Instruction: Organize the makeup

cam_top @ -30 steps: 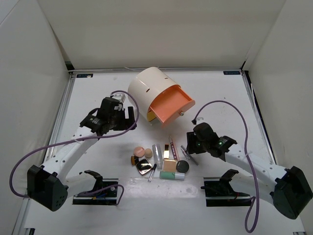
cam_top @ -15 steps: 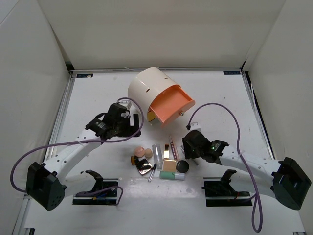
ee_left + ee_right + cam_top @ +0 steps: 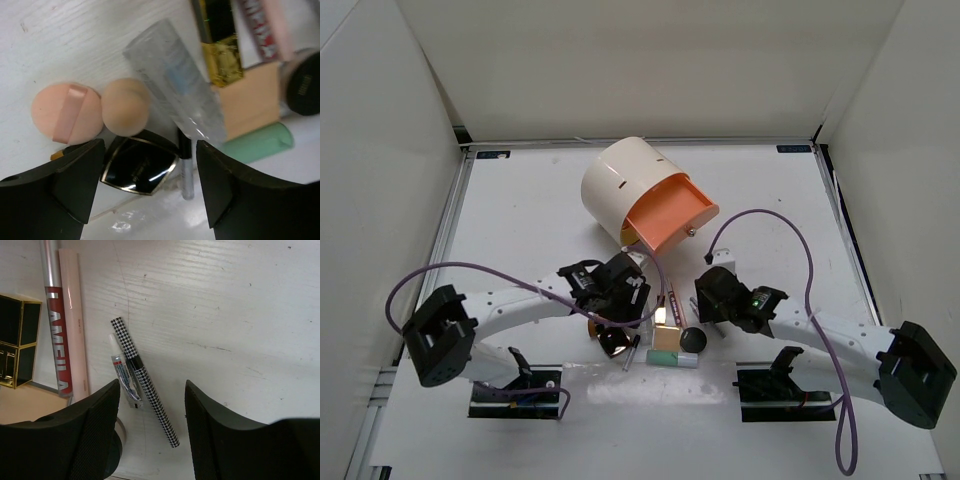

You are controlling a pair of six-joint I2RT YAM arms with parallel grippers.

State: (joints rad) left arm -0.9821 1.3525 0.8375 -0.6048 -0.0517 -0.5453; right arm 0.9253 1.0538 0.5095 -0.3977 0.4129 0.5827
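The makeup lies in a pile at the near middle. In the left wrist view I see a pink sponge (image 3: 67,114), a peach sponge (image 3: 126,106), a clear tube (image 3: 177,82), a tan pad (image 3: 252,100), a mint-green tube (image 3: 257,144), a round black compact (image 3: 305,85) and a square black compact (image 3: 137,167). My left gripper (image 3: 150,192) (image 3: 623,298) is open above the square compact and a thin pencil (image 3: 186,165). My right gripper (image 3: 152,435) (image 3: 712,297) is open above a houndstooth pencil (image 3: 145,385) and a small tube (image 3: 122,375). Neither holds anything.
The cream cylindrical box (image 3: 615,180) lies at the back middle with its orange drawer (image 3: 670,215) pulled open toward the pile. A red-lettered tube (image 3: 55,315), a pink pencil (image 3: 72,315) and a black-and-gold case (image 3: 17,340) lie left of the right gripper.
My left arm has swung right and toward the near edge, from beside the box to over the makeup pile. My right gripper moved slightly left, then stayed.
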